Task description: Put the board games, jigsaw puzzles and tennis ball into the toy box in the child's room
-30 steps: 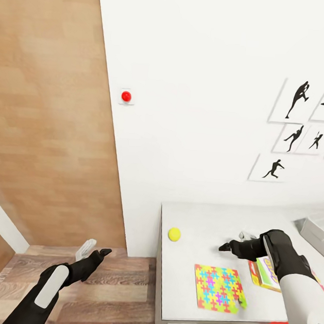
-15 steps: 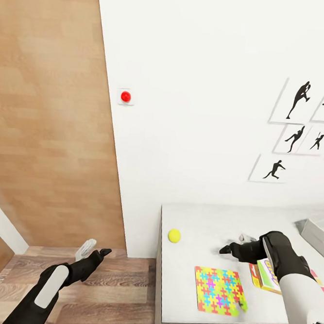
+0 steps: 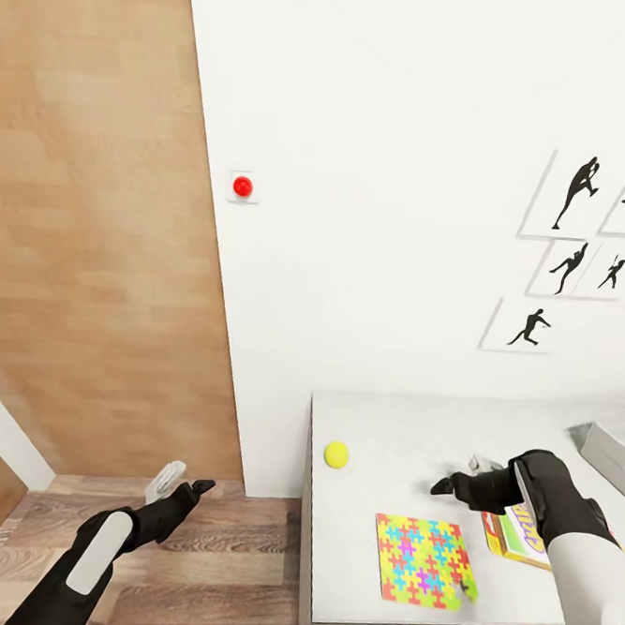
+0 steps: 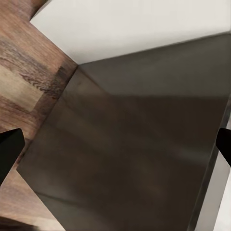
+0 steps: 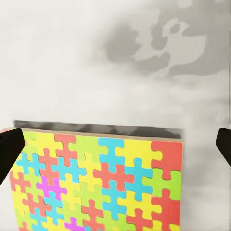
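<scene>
Landmark: the table (image 3: pixel 407 423).

Right gripper (image 3: pixel 457 476) hangs over the tabletop, above the far edge of the jigsaw puzzle (image 3: pixel 422 558). Against the pictures from half a second and a second back it has slid a little toward the toy box (image 3: pixel 612 447) end of the table; the base and head barely moved. In the right wrist view the jigsaw puzzle (image 5: pixel 98 180) lies flat just below, with both fingertips at the frame's edges: jaws spread wide, nothing between them.

Tennis ball (image 3: pixel 337 454) sits alone near the table's door-side end, well apart from the puzzle. A printed board game (image 3: pixel 519 536) lies beside the puzzle, partly under the right forearm. A corner of the toy box shows at the table's far right end.

Left gripper (image 3: pixel 186 483) hangs off the table over the wood floor, unchanged; its fingers are spread, empty.

Judgement: no toy visible here is in the box yet. The small shift reads as lining up on the puzzle's edge; a thin flat slab will be awkward to pinch.
</scene>
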Controlling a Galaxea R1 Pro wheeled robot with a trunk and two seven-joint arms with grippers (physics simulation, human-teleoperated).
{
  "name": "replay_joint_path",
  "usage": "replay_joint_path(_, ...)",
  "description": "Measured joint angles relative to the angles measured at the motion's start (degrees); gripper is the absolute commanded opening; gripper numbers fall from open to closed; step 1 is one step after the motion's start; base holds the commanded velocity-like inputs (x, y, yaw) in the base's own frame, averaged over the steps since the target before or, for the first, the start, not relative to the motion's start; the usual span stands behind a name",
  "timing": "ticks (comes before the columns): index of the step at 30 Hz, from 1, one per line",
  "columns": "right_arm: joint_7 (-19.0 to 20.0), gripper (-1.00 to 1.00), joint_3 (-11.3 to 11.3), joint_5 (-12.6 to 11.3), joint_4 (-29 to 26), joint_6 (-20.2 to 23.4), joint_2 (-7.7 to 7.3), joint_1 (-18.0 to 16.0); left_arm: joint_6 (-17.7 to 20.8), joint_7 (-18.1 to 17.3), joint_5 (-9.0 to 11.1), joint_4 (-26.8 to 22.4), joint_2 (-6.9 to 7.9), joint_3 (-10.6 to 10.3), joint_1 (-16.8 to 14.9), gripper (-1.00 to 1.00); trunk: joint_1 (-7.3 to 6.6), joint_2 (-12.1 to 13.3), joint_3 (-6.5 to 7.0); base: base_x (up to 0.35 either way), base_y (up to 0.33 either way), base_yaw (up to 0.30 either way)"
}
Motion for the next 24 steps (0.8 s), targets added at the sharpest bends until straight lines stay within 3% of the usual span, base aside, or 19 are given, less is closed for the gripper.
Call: replay_joint_path(24,0.1,1.00,0.1,0.2,0.0,0.0,-0.51,2.2,0.0,0.1,-0.1,0.4,0.00,0.1,0.0,1.00,0.01,0.0,0.00,-0.016,0.000,0.000)
